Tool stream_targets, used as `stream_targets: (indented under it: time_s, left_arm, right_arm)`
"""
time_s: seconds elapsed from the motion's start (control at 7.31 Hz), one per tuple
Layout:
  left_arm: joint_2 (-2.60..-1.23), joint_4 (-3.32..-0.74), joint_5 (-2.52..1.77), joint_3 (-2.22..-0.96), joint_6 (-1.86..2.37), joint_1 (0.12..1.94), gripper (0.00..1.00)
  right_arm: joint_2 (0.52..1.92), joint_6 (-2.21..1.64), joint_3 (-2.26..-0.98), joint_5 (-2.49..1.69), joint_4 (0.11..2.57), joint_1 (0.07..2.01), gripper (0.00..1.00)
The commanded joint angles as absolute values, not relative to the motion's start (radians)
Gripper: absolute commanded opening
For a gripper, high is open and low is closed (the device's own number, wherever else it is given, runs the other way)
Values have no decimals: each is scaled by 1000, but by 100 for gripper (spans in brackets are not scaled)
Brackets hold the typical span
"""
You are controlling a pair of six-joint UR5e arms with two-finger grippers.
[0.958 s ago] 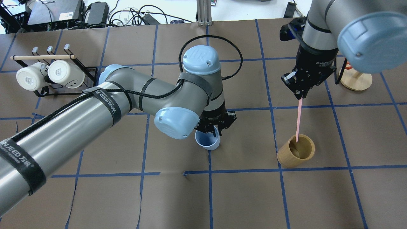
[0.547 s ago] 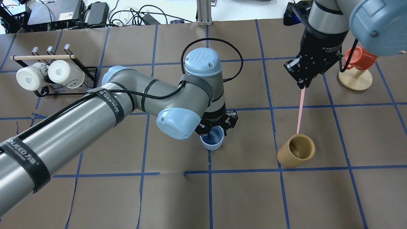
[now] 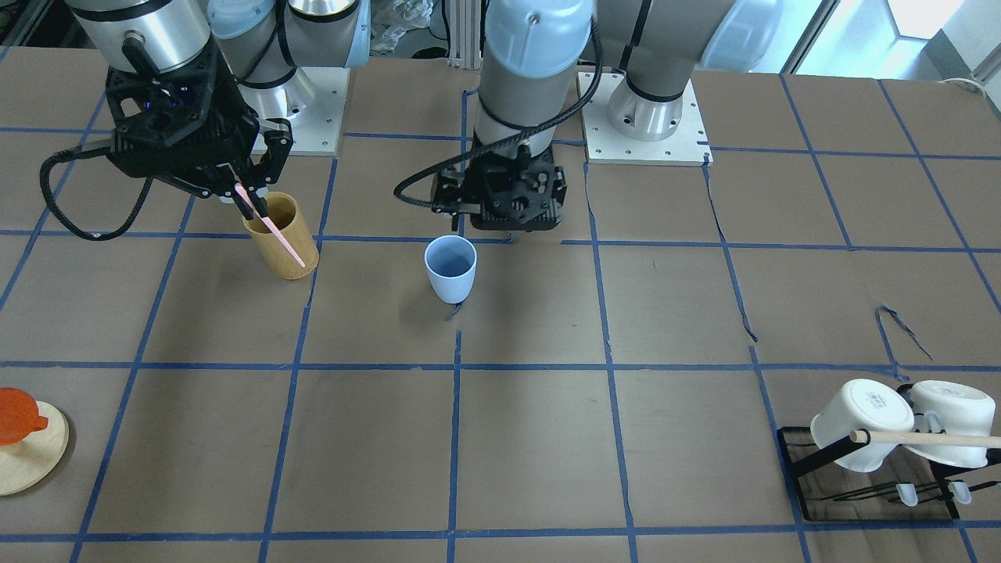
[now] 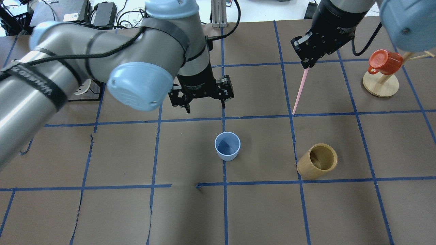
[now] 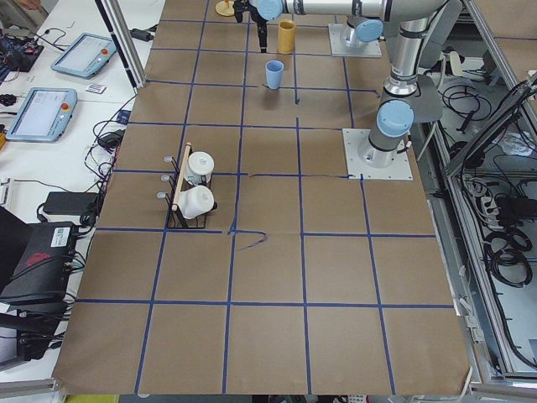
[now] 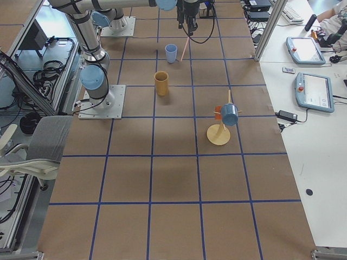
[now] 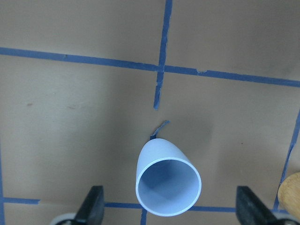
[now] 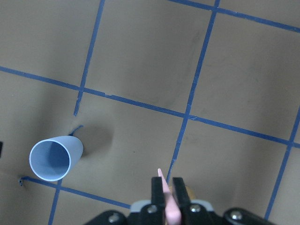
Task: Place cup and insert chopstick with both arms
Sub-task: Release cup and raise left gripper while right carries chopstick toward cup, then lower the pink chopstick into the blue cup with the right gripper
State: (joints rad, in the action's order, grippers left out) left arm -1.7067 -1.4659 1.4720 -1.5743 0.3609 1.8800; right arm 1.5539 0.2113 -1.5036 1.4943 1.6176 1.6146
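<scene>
The light blue cup stands upright and free on the table at a blue tape crossing; it also shows in the front view. My left gripper is open and empty, raised above the table just beyond the cup. In the left wrist view the cup shows between its two spread fingers. My right gripper is shut on a pink chopstick that hangs down in the air, clear of the tan bamboo cylinder. The right wrist view shows the chopstick between the shut fingers.
A red mug hangs on a wooden stand at the far right. A black rack with two white mugs and a wooden rod stands at the robot's far left, mostly hidden by my left arm in the overhead view.
My left gripper has let go of the cup, opened and risen away from it. My right gripper has pulled the chopstick up out of the bamboo cylinder and carried it farther away.
</scene>
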Motion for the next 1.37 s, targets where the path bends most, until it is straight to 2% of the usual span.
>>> stream_targets:
  time_s: [0.0,0.27,0.68,1.23]
  left_arm:
    - [-1564,-1572,1482,-1569,136,1711,100]
    - [-1528,-1569,1569,-1571,25,1637,100]
    - [-1525,-1565,1574,-1578,23,1625,100]
    - [-1529,-1563,1572,-1569,21,1617,100]
  right_arm:
    - [1559,90,-1519,1496,1663,1722,0]
    - [1566,-30,-1583,1497,1710,1851,0]
    - [1539,-161,-1644,1502,1831,1988,0]
    - [1490,-146,-1698,1517,1900,1991,0]
